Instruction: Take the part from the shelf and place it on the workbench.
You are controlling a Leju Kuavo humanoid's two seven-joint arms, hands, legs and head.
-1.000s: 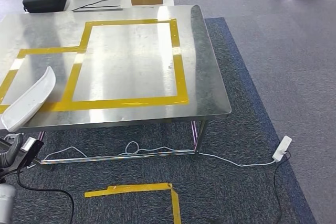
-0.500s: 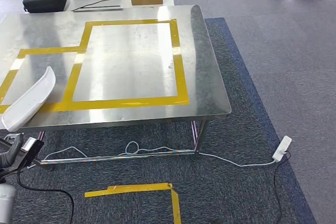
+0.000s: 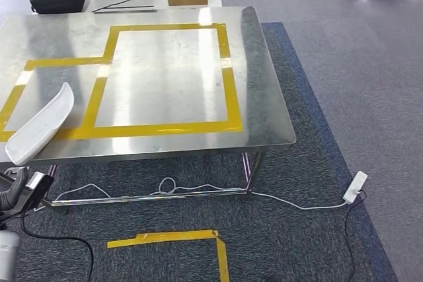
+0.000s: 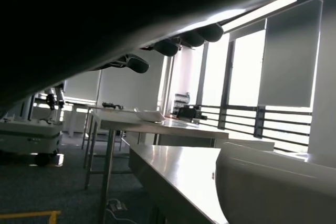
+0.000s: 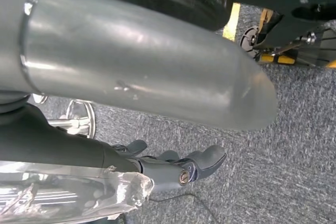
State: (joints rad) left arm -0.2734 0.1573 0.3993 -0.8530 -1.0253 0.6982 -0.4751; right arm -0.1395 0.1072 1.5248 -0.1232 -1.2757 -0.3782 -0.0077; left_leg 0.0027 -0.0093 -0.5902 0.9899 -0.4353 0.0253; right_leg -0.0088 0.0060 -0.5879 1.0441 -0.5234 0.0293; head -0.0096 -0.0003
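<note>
The white part [image 3: 39,123] lies at the near left edge of the steel workbench [image 3: 259,97], its near end overhanging the rim beside the yellow tape outline [image 3: 164,127]; the left hand [image 3: 12,193] sits low beneath that end, and whether it grips or has let go cannot be told. The right hand [image 5: 186,163] hangs over carpet, fingers apart, holding nothing. The part appears a thin, rigid, light moulded shell, probably smooth and slippery; grasp along its long raised rim near mid-length.
</note>
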